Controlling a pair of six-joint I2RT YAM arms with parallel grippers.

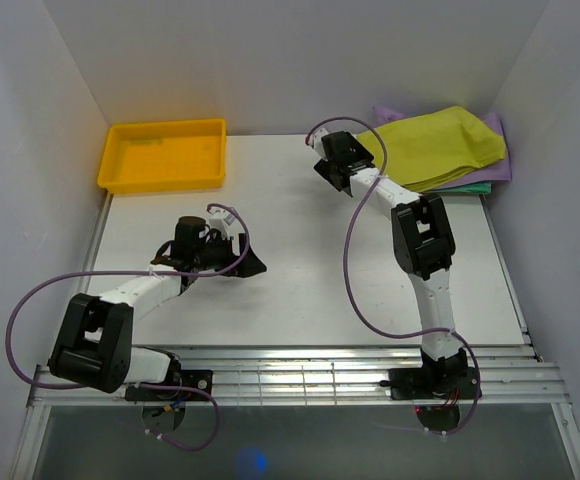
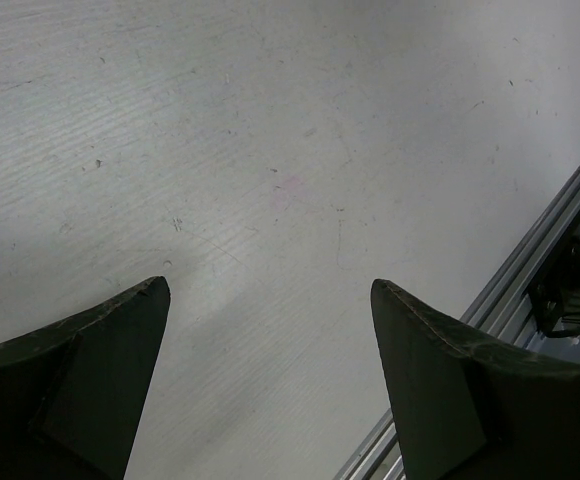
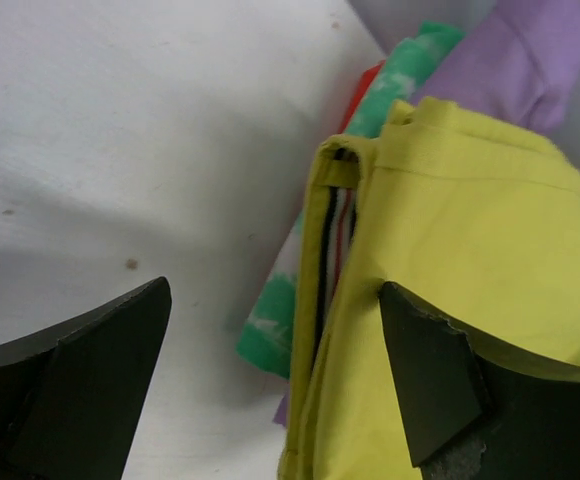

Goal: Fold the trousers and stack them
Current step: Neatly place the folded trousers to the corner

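- Top view: folded trousers [image 1: 440, 148] lie on a purple cloth [image 1: 503, 160] at the table's [image 1: 300, 270] far right corner. The right pincer [image 1: 338, 172] is just beside them, the left pincer [image 1: 250, 262] well apart.
- Left wrist: jaws spread wide, only bare table underneath.
- Right wrist: jaws spread and empty, right at the trousers' edge. Closing here could imo snag the green cloth [image 3: 265, 335] too and drag the stack apart.

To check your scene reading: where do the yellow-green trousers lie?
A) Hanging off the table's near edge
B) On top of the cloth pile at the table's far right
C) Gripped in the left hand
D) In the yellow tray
B: the trousers lie folded on the purple cloth there.
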